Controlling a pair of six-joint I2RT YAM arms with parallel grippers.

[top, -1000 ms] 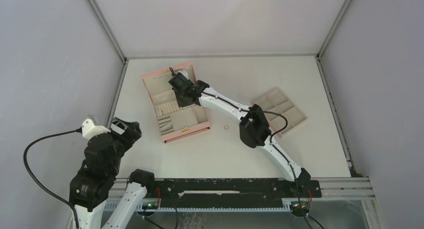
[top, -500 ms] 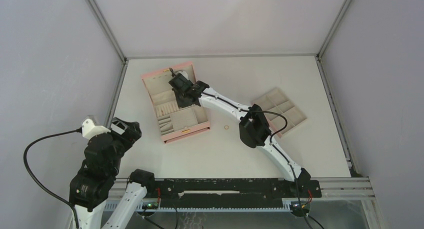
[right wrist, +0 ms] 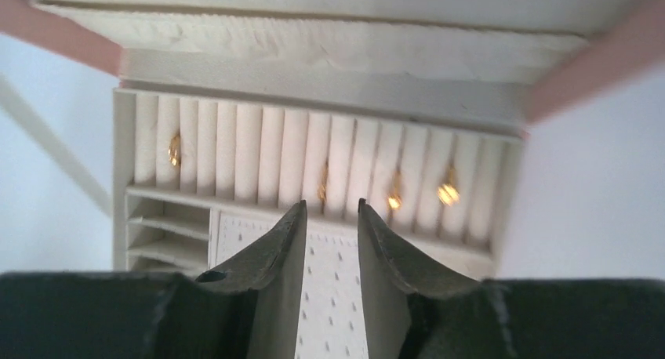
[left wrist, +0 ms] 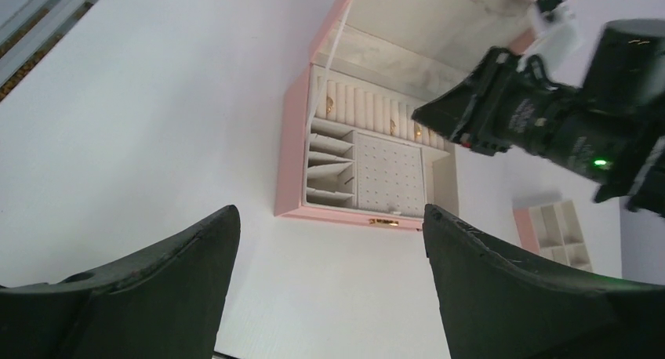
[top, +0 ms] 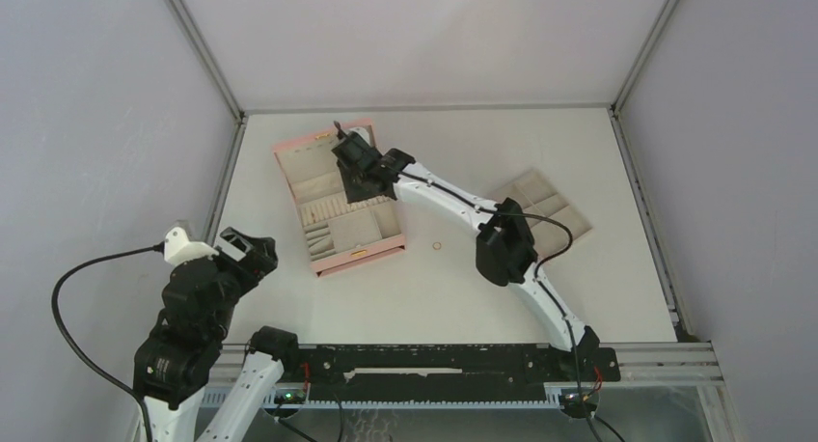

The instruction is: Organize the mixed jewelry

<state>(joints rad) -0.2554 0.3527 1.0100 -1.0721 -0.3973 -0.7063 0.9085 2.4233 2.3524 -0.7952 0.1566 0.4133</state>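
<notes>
Taking in the white tabletop [top: 405, 297] first, carrying an open pink box [top: 359, 258] left of centre and a beige tray [top: 564, 228] to the right. Reaching far over the box with the right arm [top: 502, 251], hanging the right pincer [right wrist: 330, 212] above the ring rolls [right wrist: 259, 151], parted a little and gripping nothing. Holding the left pincer [left wrist: 329, 214] spread wide and empty, back at the near left corner. Counting four rings [right wrist: 448, 193] already tucked into the roll slots, directly ahead of the right pincer's tips. Spotting the fifth ring [top: 438, 246] lying flat on bare tabletop, just beside the box's near right corner, between box and tray. Judging it as lying back toward the bases and rightward from the right pincer, near that arm's own elbow, so favouring the right arm over the left.
</notes>
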